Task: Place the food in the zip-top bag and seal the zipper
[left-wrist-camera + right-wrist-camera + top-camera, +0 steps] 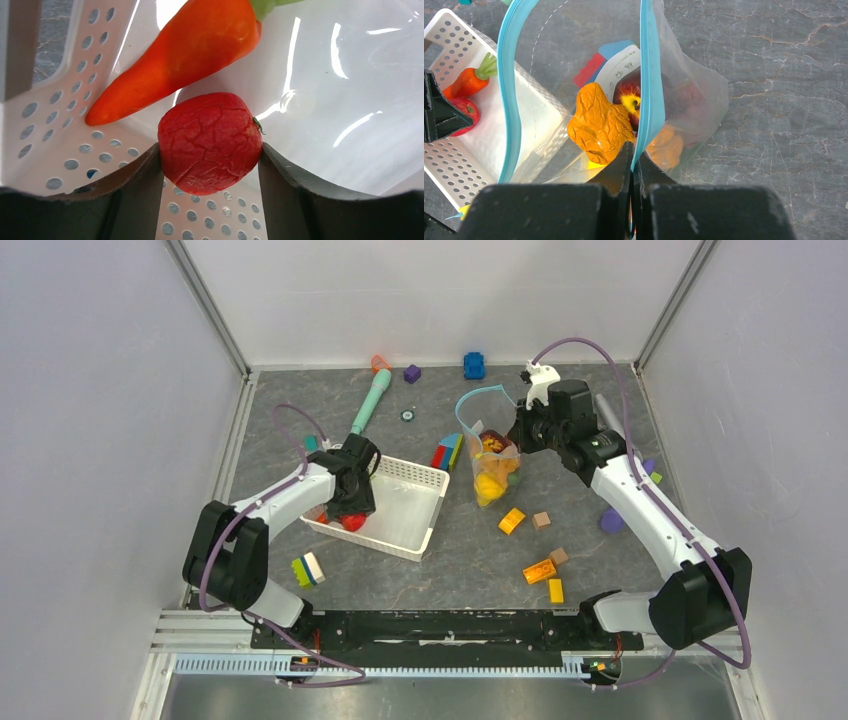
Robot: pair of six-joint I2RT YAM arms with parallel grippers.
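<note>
The loading step is judged to be in hand; sealing has not yet begun. The jaws of the left arm [290, 495] are lowered into the white mesh basket [410, 502] and are pressed against both sides of a red crinkled fruit [210, 142]; the fruit is thus grasped, though it cannot be told whether it is lifted off the basket floor; an orange carrot [185, 55] with a green top is seen lying just beside it. The jaws of the right arm [640, 495] are clenched on one lip of the light-blue zipper [650, 75]; by this the zip-top bag [696, 100] is held upright on the tabletop [470, 560], just to the right of the basket, with its mouth drawn open in a loop; an orange-yellow crinkled piece [599, 125] and a red-and-yellow piece [629, 95] are already contained in it; other pieces are too blurred by the plastic to be named.

For the next move, the red fruit would need to be raised clear of the basket wall, carried across to the open mouth and released above it; the carrot would then have to be fetched; only after that could the zipper be pressed shut along its length.

A white label patch [621, 75] is seen through the bag; small printed icons can be made out; no word or brand can be read.
</note>
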